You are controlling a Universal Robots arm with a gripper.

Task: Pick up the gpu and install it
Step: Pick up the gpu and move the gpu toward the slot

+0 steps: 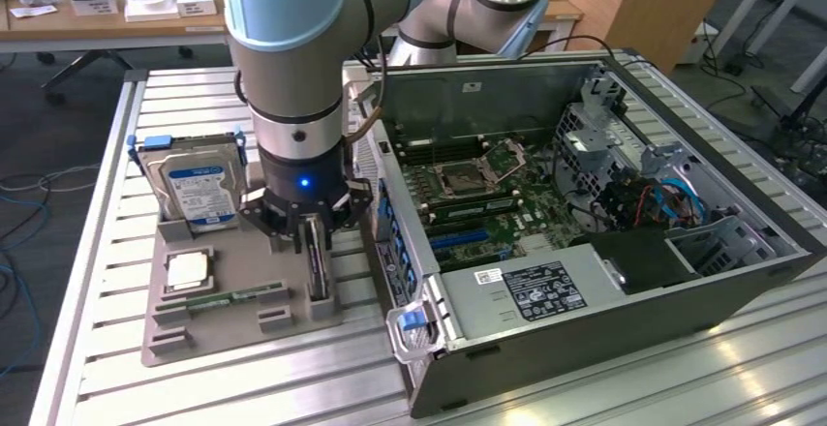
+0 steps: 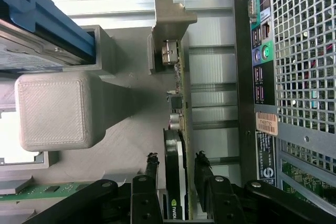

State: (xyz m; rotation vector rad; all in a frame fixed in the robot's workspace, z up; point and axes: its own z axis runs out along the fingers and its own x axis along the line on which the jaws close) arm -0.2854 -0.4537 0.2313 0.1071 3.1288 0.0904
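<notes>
Wrist view puts the gripper (image 2: 176,156) right over the gpu (image 2: 177,129). The card stands on its long edge in a slot of the grey holder tray (image 2: 131,129), and one black finger sits on each flat side of it. The jaws are partly open. A thin dark gap shows between each finger and the card, so they straddle it without gripping, and nothing is lifted.

The card's long axis runs straight away from the jaws towards its connector end in the tray's end bracket. The jaws' closing line therefore crosses the card's thin dimension, over the black cooler section.

In the exterior view, the gripper (image 1: 314,237) hangs straight down from the arm with the gpu (image 1: 320,271) directly beneath it. The card is at the edge of the tray (image 1: 220,324) closest to the computer case (image 1: 723,281), with its length parallel to the case's rear panel.

Further off on the tray are a memory stick (image 1: 227,298) standing on its long edge and a hard drive (image 1: 200,194) propped upright. The case lies open on the tabletop (image 1: 259,387) at the exterior view's right, motherboard exposed.
</notes>
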